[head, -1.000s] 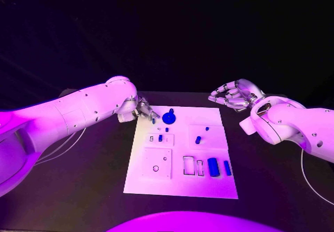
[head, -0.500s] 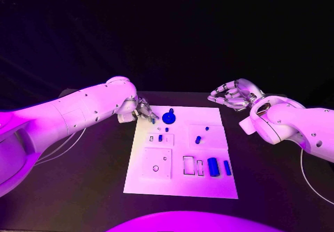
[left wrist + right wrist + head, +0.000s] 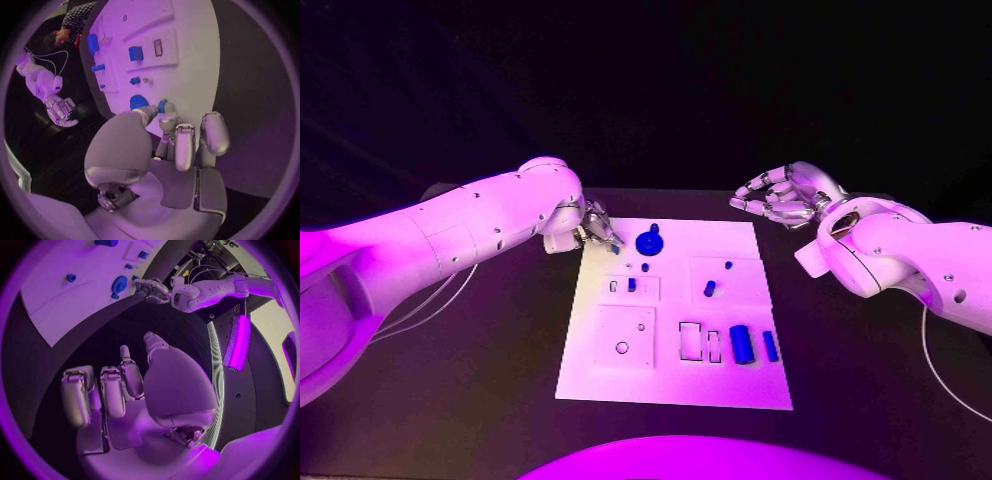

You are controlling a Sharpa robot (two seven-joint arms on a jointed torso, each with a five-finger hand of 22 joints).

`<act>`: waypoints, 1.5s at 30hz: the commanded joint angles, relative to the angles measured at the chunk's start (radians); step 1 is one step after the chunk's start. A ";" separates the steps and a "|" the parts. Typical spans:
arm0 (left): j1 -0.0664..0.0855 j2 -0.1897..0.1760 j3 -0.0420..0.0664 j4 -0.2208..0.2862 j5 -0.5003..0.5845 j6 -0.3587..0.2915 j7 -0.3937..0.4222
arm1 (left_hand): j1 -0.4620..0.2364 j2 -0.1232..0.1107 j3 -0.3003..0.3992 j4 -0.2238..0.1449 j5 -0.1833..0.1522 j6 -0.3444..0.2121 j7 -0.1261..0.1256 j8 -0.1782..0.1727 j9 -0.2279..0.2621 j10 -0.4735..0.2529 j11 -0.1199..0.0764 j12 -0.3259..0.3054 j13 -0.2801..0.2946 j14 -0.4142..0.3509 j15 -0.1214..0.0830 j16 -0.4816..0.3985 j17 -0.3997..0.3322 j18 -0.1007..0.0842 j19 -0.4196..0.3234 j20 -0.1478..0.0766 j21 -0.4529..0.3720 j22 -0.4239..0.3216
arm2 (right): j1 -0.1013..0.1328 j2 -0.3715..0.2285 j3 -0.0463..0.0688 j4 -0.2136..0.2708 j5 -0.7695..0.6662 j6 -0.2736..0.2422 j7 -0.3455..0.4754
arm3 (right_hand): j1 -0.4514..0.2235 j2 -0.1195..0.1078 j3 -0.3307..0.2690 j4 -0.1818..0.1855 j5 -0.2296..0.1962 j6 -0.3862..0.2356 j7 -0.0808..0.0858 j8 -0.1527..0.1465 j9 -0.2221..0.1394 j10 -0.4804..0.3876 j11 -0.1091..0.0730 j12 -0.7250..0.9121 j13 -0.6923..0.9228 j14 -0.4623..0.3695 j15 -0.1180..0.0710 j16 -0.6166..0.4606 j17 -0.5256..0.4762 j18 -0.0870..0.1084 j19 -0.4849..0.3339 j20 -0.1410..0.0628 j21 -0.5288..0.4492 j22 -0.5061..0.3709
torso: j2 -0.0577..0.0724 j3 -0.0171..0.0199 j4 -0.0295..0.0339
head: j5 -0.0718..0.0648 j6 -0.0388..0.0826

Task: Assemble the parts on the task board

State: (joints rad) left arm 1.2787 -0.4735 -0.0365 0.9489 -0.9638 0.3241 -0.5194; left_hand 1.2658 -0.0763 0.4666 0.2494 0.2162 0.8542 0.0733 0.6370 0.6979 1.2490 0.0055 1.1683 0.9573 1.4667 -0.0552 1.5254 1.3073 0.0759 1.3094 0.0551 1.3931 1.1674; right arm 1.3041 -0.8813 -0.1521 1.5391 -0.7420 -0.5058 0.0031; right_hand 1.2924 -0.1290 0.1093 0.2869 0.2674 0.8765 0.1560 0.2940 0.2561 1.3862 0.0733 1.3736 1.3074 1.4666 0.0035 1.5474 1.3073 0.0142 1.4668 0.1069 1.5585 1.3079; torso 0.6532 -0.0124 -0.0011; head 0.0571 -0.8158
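The white task board (image 3: 675, 375) lies in the middle of the black table. My left hand (image 3: 596, 228) hovers at its far left corner and pinches a small blue peg (image 3: 162, 106) between thumb and a fingertip, just beside the round blue part (image 3: 649, 241) (image 3: 139, 101). Small blue pegs (image 3: 630, 285) (image 3: 710, 289) stand in the board's middle plates. Two blue blocks (image 3: 741, 344) (image 3: 770, 346) lie near its right edge. My right hand (image 3: 783, 197) floats off the far right corner, fingers loosely bent, holding nothing.
Rectangular recesses (image 3: 691, 341) and a plate with a hole (image 3: 623, 337) sit in the board's near half. The right wrist view shows my left hand (image 3: 153, 290) by the round blue part (image 3: 119, 284). Black table surrounds the board.
The right hand has stayed still. The left hand with its peg has barely shifted.
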 commanded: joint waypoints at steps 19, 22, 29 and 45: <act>-0.004 -0.096 0.000 0.133 0.096 -0.077 0.029 | -0.047 -0.043 0.333 -0.156 0.007 -0.010 -0.002 0.073 0.055 0.024 -0.009 0.009 -0.001 0.077 -0.005 0.004 0.163 0.011 0.000 -0.001 0.001 0.011 | -0.001 -0.003 0.000 0.000 -0.011 0.010 0.009 | 0.006 0.008 -0.002 0.001 0.035 -0.005 -0.002 0.008 -0.001 -0.002 -0.002 -0.003 0.049 0.085 -0.006 -0.007 0.183 -0.010 0.097 -0.007 -0.004 0.253 | -0.003 0.0013 0.0037 | 0.001 0.000; -0.004 -0.137 0.000 0.203 0.103 -0.100 0.035 | -0.056 -0.046 0.345 -0.165 0.007 -0.008 -0.003 0.077 0.056 0.028 -0.010 0.012 0.002 0.077 -0.005 0.004 0.164 0.011 0.002 -0.002 0.002 0.014 | -0.001 -0.005 0.000 0.001 -0.011 0.011 0.009 | 0.006 0.008 -0.002 0.001 0.035 -0.005 -0.002 0.008 -0.001 -0.002 -0.002 -0.003 0.049 0.085 -0.006 -0.007 0.183 -0.010 0.097 -0.007 -0.004 0.253 | -0.003 0.0013 0.0037 | 0.003 0.001; -0.007 -0.213 0.000 0.340 0.084 -0.143 0.060 | -0.071 -0.056 0.373 -0.184 0.009 -0.002 -0.006 0.083 0.058 0.038 -0.013 0.019 0.011 0.078 -0.008 0.005 0.167 0.008 0.011 -0.004 0.008 0.026 | -0.001 -0.010 0.000 0.000 -0.010 0.011 0.009 | 0.007 0.008 -0.002 0.001 0.038 -0.005 -0.002 0.008 -0.001 -0.002 -0.002 -0.003 0.049 0.085 -0.006 -0.007 0.183 -0.010 0.097 -0.007 -0.003 0.253 | -0.003 0.0003 0.0044 | 0.008 0.000; -0.061 -0.282 -0.002 0.476 -0.078 -0.182 0.056 | -0.089 -0.068 0.404 -0.202 0.013 0.008 -0.010 0.089 0.059 0.054 -0.017 0.030 0.026 0.080 -0.011 0.008 0.173 0.004 0.025 -0.007 0.018 0.046 | -0.007 -0.012 0.000 -0.001 -0.009 0.013 0.009 | 0.007 0.008 -0.002 0.001 0.040 -0.005 -0.002 0.009 -0.001 -0.003 -0.002 -0.003 0.048 0.085 -0.006 -0.007 0.183 -0.010 0.097 -0.007 -0.004 0.253 | -0.001 -0.0009 0.0020 | 0.020 -0.006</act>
State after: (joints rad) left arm 1.2212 -0.7550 -0.0387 1.4171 -0.9792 0.1654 -0.4675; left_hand 1.1846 -0.1460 0.6820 0.2332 0.2248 0.8539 0.0676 0.7194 0.7575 1.2942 -0.0108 1.1958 0.9823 1.4656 -0.0613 1.5294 1.3081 0.0757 1.3283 0.0481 1.4081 1.2137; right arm 1.2979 -0.8932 -0.1523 1.5372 -0.7431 -0.5045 0.0024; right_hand 1.2965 -0.1251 0.1093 0.2869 0.3043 0.8765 0.1560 0.2979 0.2561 1.3862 0.0733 1.3736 1.3073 1.4666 0.0035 1.5474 1.3078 0.0141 1.4664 0.1073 1.5585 1.3074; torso 0.6508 -0.0115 0.0028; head 0.0756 -0.8216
